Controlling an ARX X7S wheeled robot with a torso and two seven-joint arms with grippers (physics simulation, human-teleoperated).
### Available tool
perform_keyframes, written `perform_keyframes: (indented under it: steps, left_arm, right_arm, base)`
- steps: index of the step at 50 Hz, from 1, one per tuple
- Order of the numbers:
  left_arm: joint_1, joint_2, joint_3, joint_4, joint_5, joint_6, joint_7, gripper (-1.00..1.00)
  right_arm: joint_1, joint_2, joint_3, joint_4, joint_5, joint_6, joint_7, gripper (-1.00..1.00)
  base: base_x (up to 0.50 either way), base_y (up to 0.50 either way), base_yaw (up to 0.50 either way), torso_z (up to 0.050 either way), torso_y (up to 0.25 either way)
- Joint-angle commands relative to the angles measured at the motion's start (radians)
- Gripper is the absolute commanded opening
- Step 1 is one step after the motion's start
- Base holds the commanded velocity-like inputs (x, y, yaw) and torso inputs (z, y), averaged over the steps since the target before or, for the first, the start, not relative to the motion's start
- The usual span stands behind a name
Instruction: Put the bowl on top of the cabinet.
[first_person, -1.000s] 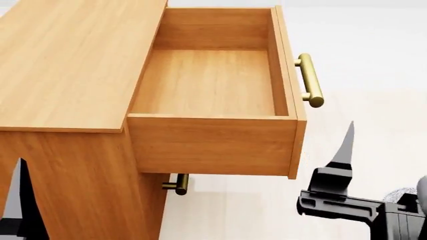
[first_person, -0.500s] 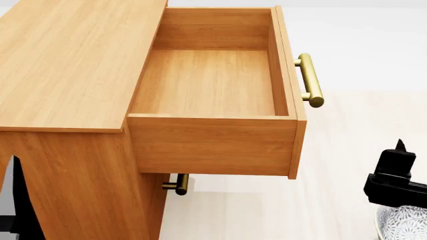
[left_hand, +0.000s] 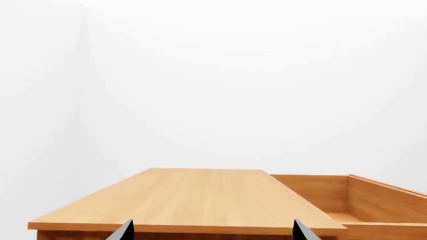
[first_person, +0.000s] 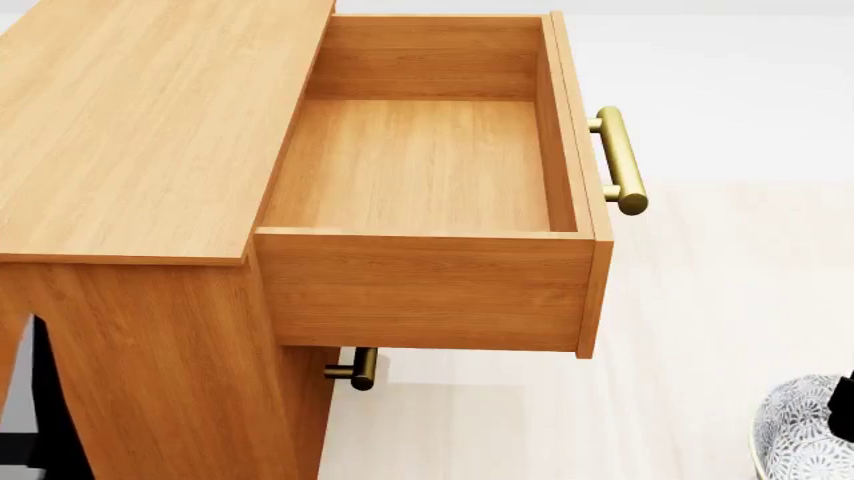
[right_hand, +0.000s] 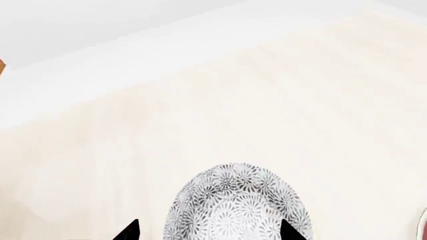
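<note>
Ceramic and slippery, the floral bowl (right_hand: 237, 205) likely chips easily; the right tool (right_hand: 208, 231), tips spread apart around it, should pinch its rim.

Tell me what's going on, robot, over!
Right gripper open, fingertips either side of the bowl, not gripping yet. Left gripper open, facing the cabinet. Top drawer pulled out, empty. Over.

Head view: looking steeply down, close over the cabinet (first_person: 134, 130) and its open drawer (first_person: 420, 170). Left wrist view: level with the cabinet top, looking across it, drawer shared. Right wrist view: close above the bowl (right_hand: 237, 205), shared with head view's lower corner.
</note>
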Motion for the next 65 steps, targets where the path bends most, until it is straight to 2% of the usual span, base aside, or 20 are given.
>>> perform_keyframes:
  steps: [1,6,14,33,65]
  left_arm:
    - [-0.001,-0.006,0.019,-0.018,0.011,0.013,-0.005,1.00]
    - [-0.001,-0.010,0.017,-0.017,0.007,0.012,-0.009,1.00]
    - [-0.001,-0.013,0.022,-0.022,0.010,0.016,-0.016,1.00]
    - [0.003,-0.021,0.019,-0.042,0.004,0.040,-0.024,1.00]
    - [0.006,-0.038,0.025,-0.046,0.000,0.047,-0.041,1.00]
  right_arm:
    - [-0.024,0.036,-0.002,0.105,-0.011,-0.040,0.016,1.00]
    - [-0.016,0.046,-0.009,0.139,-0.030,-0.067,0.016,1.00]
    - [-0.027,0.035,0.053,0.173,-0.026,-0.096,0.027,1.00]
    - [-0.068,0.078,-0.056,0.212,-0.127,-0.199,0.000,1.00]
    - [-0.229,0.030,-0.149,0.277,-0.264,-0.458,-0.123,1.00]
  base:
    - [0.00,0.00,0.00,0.000,0.000]
    - [0.00,0.00,0.00,0.000,0.000]
    - [0.00,0.00,0.00,0.000,0.000]
    - [0.00,0.00,0.00,0.000,0.000]
    - [0.00,0.00,0.00,0.000,0.000]
